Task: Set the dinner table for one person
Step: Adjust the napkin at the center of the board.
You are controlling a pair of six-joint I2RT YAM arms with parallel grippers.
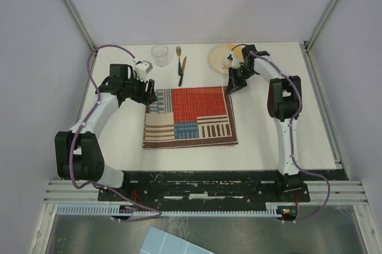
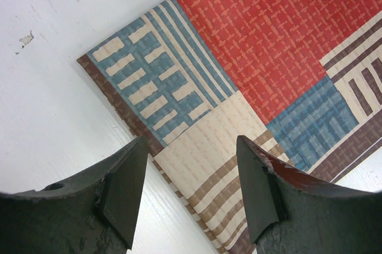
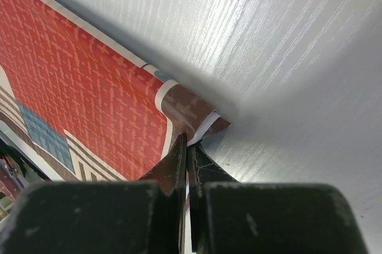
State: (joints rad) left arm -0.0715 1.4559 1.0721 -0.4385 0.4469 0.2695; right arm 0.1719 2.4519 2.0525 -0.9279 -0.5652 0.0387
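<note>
The right claw (image 3: 186,141) clenches the mat's (image 1: 191,116) 1 o'clock corner, apparently curled up; mat runs toward 8 o'clock; left claw (image 2: 191,146) released.

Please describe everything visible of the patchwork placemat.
The placemat is a rectangular, woven-looking cloth in patches: a red block, blue and beige stripes, brown bars. It lies flat near the middle of the white dinner table. Its far right corner is lifted and curled, pinched in the shut right end effector. The open left end effector is above its far left corner.

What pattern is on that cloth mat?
The placemat is red, blue and beige striped patchwork, clearest in the top view.
</note>
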